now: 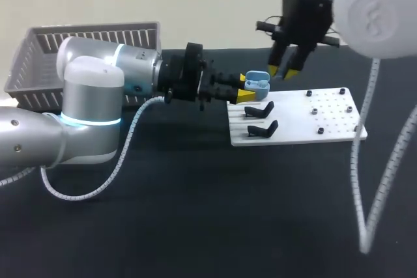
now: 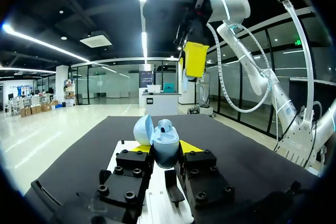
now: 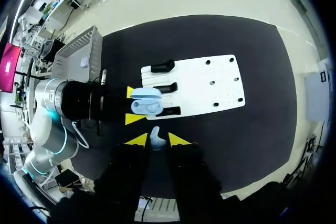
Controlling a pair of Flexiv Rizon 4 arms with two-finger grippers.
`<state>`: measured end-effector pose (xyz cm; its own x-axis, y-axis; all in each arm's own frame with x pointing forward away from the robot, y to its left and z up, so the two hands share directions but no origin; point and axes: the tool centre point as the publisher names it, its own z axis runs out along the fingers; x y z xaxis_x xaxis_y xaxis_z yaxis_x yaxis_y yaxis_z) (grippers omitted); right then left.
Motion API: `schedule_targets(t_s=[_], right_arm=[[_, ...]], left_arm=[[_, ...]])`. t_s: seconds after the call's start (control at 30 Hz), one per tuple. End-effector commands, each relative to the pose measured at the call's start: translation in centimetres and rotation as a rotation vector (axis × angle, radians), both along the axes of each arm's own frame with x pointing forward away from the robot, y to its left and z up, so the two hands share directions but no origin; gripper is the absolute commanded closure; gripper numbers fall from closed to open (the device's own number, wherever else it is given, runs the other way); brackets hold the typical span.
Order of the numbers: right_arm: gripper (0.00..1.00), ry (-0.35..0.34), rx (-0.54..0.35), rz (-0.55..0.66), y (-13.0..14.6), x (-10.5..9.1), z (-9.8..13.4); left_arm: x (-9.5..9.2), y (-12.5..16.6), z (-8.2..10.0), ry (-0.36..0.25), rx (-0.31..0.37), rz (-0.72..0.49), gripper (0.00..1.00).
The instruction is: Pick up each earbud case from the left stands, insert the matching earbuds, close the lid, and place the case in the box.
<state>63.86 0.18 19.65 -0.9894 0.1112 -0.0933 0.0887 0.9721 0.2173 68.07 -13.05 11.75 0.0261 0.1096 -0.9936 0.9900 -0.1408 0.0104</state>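
From the left side, the left arm stretches across the black desk. Its left end effector is clamped on a pale blue rounded earbud case, with a yellow tip pressed against each side of the shell. The case is held in the air over the near-left corner of a flat white board. Its lid is swung open, and in the left wrist view a small rounded piece sits in the mouth of the case. It looks like an earbud, though I cannot be certain.

The right arm comes down from the far right. Its right end effector hangs just above and beyond the open case without touching it. In its own wrist view the two yellow tips are pinched on a small pale blue earbud, with the open case directly ahead of them.

On the board, three black angled stands lie side by side beneath the held case. A few small black pegs dot the right half of the board.

A grey slatted plastic basket sits at the far left corner of the desk, behind the left arm and well apart from the board.
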Motion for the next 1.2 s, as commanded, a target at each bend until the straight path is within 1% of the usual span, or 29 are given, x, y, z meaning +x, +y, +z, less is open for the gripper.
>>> schedule_targets(t_s=[0.03,0.27,0.4,0.6,0.77,1.2], right_arm=[[1.0,0.05,-0.028,0.021,1.7,1.2,-0.3],[1.0,0.081,-0.06,0.07,3.3,1.7,-0.8],[1.0,0.094,-0.077,0.084,3.7,2.1,-1.3],[1.0,0.092,-0.116,0.091,3.9,2.5,-2.0],[1.0,0.091,-0.131,0.103,3.9,2.7,-2.4],[1.0,0.113,-0.123,0.084,3.9,2.5,-2.7]], left_arm=[[0.0,0.0,0.0,0.0,0.001,0.0,1.0],[0.0,0.0,0.0,0.0,0.001,0.0,1.0],[0.0,0.0,0.0,0.0,0.001,0.0,1.0],[0.0,0.0,0.0,0.0,0.001,0.0,1.0],[0.0,0.0,0.0,0.0,0.001,0.0,1.0],[0.0,0.0,0.0,0.0,0.001,0.0,1.0]])
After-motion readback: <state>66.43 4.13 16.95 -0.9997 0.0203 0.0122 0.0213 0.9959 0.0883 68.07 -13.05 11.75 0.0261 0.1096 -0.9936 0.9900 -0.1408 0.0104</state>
